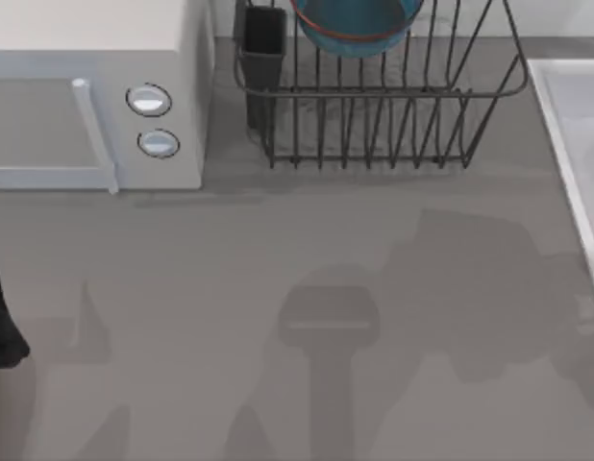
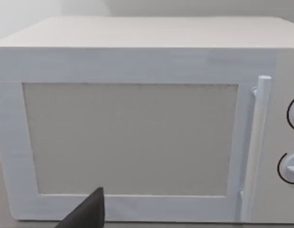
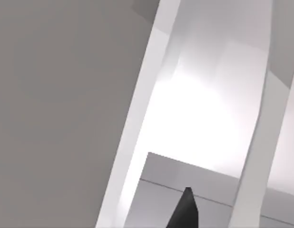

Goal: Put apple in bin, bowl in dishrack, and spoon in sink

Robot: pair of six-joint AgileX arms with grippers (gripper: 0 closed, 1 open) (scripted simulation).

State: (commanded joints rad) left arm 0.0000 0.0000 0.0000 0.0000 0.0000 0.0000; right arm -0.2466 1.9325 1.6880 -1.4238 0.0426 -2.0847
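Bowl [image 1: 355,24] sits in the dishrack [image 1: 379,96] at the back of the table [image 1: 278,288], teal inside with a thin reddish rim, resting among the upright wire bars; only its lower part is inside the top view's edge; black utensil cup [image 1: 264,48] stands at the rack's left corner. White microwave [image 1: 95,96] stands just left of the rack, door handle and two round knobs [image 1: 149,100] facing the table's front. Sink [image 1: 571,125] lies along the right edge of the table, pale basin with a raised light rim, right beside the rack's right end. Left arm: a dark part [image 1: 1,327] shows at the table's far left edge; its wrist camera faces the microwave door square-on, with one dark fingertip [image 2: 87,213] showing; whether the left gripper is open or holding anything, cannot tell. Right wrist camera looks down across the sink's rim [image 3: 142,109] into the bright basin, one dark fingertip [image 3: 185,211] over it; right gripper's opening likewise cannot tell.
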